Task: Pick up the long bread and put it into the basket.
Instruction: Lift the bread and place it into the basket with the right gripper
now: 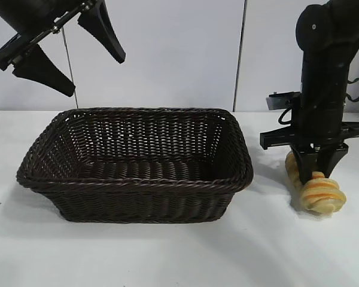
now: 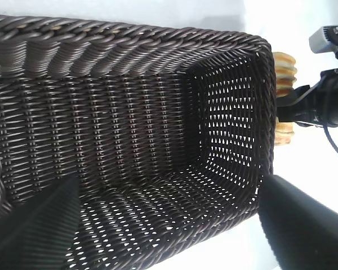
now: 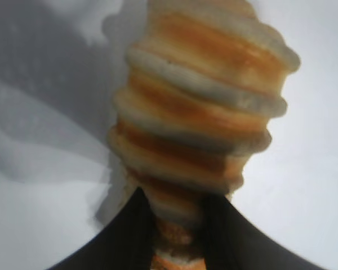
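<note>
The long bread point(image 1: 321, 195), golden-tan with orange-brown ridges, lies on the white table just right of the basket point(image 1: 137, 206). My right gripper point(image 1: 318, 173) comes down on it from above and is shut on it. In the right wrist view the two black fingers point(image 3: 124, 236) pinch the bread point(image 3: 203, 112) at its near part. The dark brown wicker basket has nothing inside. My left gripper point(image 1: 94, 76) hangs open and empty high above the basket's back left corner. Its wrist view looks down into the basket point(image 2: 129, 112) and shows the bread point(image 2: 283, 70) beyond the far wall.
The basket's right wall point(image 1: 242, 161) stands between the bread and the basket's inside, a short gap from the right gripper. White table point(image 1: 179, 251) lies in front of the basket; a white wall is behind.
</note>
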